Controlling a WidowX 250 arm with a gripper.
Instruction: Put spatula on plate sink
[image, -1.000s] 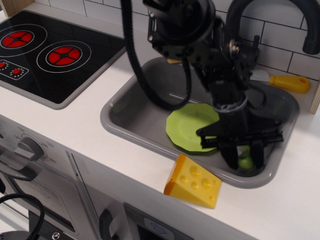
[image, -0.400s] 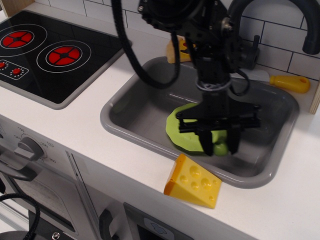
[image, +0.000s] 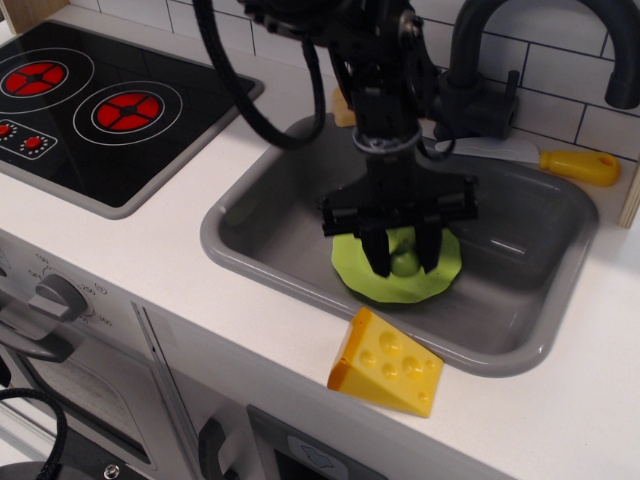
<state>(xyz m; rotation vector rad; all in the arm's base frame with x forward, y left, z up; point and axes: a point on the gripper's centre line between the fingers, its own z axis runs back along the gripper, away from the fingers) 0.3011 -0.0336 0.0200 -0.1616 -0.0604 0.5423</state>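
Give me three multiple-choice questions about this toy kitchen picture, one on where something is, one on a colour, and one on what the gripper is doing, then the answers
1. Where does the yellow cheese wedge lie?
A. In the grey sink
B. On the white counter at the sink's near rim
C. On the black stovetop

2. What colour is the round plastic plate in the sink?
A. Lime green
B. Red
C. White

3. What is the gripper doing?
A. Shut on the yellow-handled toy knife
B. Open over the stovetop
C. Shut on a lime-green handle above the plate

Answers:
1. B: the yellow cheese wedge rests on the white counter, just outside the grey sink.
2. A: the round plastic plate is lime green.
3. C: the gripper has its fingers on either side of the lime-green spatula handle, directly over the plate; the spatula head is hidden.
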